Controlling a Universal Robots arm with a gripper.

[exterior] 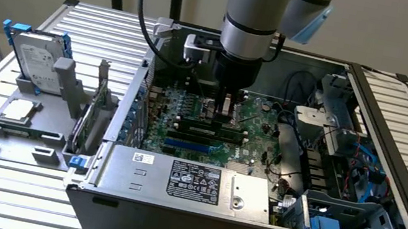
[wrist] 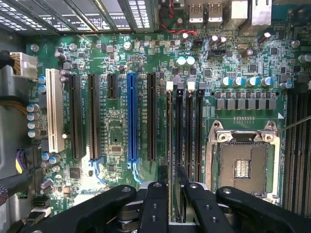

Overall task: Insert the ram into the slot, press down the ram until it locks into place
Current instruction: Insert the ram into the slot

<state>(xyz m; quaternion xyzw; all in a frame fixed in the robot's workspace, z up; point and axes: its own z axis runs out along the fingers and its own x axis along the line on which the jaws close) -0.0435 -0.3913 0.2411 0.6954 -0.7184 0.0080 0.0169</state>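
Note:
My gripper (exterior: pixel 224 120) reaches down into the open computer case, over the row of black memory sockets (exterior: pixel 210 127) on the green motherboard. The ram (exterior: pixel 199 131), a dark stick with chips, stands on edge in one of those sockets. In the wrist view the parallel sockets (wrist: pixel 185 136) run away from my gripper (wrist: pixel 172 175). The two black fingers (wrist: pixel 162 177) sit close together on either side of the ram's thin top edge (wrist: pixel 171 145), along the outermost slot of the row beside the long black expansion slots. The gripper is open, not shut on the ram.
The square silver CPU socket (wrist: pixel 243 165) lies beside the sockets, and the blue slot (wrist: pixel 131 121) and a white slot (wrist: pixel 55 116) lie on the other side. The power supply (exterior: pixel 184 180), drive cage (exterior: pixel 348 225) and cables crowd the case. A grey fixture with a hard drive (exterior: pixel 35 62) stands outside.

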